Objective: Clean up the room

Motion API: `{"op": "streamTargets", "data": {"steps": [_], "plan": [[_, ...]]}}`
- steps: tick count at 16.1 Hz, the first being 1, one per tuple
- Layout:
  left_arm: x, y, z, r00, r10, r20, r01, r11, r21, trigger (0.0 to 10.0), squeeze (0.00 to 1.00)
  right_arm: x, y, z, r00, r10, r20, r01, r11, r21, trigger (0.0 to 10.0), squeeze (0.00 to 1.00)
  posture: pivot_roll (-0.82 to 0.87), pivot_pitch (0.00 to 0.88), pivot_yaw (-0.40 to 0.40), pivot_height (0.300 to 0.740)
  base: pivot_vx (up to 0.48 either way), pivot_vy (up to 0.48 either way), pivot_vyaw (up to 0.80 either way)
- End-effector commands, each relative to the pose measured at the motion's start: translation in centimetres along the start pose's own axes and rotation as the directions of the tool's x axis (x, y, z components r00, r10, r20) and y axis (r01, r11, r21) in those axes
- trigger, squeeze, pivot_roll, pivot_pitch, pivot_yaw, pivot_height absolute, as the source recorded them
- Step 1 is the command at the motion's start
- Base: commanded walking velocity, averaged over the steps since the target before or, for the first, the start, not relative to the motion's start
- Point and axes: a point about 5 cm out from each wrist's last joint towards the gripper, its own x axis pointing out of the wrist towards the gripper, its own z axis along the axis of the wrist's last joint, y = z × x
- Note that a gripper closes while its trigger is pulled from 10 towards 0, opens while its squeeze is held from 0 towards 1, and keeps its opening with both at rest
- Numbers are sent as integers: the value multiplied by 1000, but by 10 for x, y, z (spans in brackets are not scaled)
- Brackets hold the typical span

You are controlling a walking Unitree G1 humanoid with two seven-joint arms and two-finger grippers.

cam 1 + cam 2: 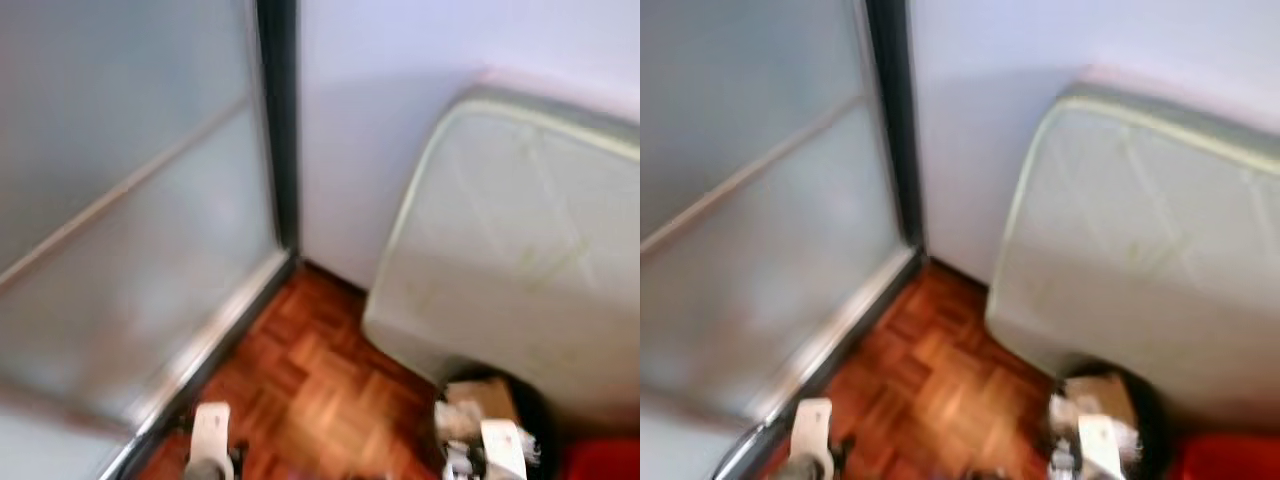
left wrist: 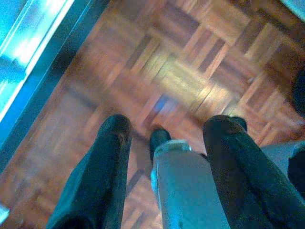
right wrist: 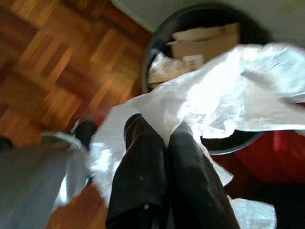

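My right gripper [image 3: 159,126] is shut on a crumpled sheet of white plastic [image 3: 224,95], pinched between its two black fingers. It hangs just above a round black bin [image 3: 155,45] that holds a piece of cardboard [image 3: 205,38] and some paper. In the eye views that bin [image 1: 530,400] stands on the parquet at the lower right, with my right arm [image 1: 503,447] over it. My left gripper [image 2: 171,129] is open above bare parquet, nothing between its fingers; its arm [image 1: 210,440] shows at the lower left.
A pale mattress [image 1: 520,230] leans against the white wall behind the bin. A frosted glass sliding door [image 1: 130,200] with a dark frame lines the left side. Something red [image 1: 600,460] lies right of the bin. Parquet floor [image 1: 310,380] is open between door and mattress.
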Motion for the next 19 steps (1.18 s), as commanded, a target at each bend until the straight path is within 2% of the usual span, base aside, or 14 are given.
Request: {"op": "streamTargets", "data": {"steps": [1,7,10,12,19], "plan": [[-4,8,-17,998,20,-59,-20,1000,-12,10000,0,-4,5,-18,998,11,-63,-10,1000,19,10000,0,-15,210,-33,740,0,0,-756],[-4,8,-17,998,20,-61,-20,1000,-10,10000,0,-4,5,-18,998,7,-68,-6,1000,16,10000,0,-16,214,-32,740,0,0,-748],[-4,10,-17,998,31,-59,-30,999,20,10000,0,-4,5,-18,998,6,-69,-5,1000,15,10000,0,-15,215,-33,740,0,-82,-746],[-4,10,-17,998,31,-61,-30,999,16,10000,0,-4,5,-18,998,6,-69,-5,1000,14,10000,0,-14,215,-33,740,0,-266,-744],[-4,10,-17,997,32,-65,-32,999,7,10000,0,-4,5,-18,998,4,-69,-3,1000,14,10000,0,-14,216,-34,740,0,0,-745]]}}
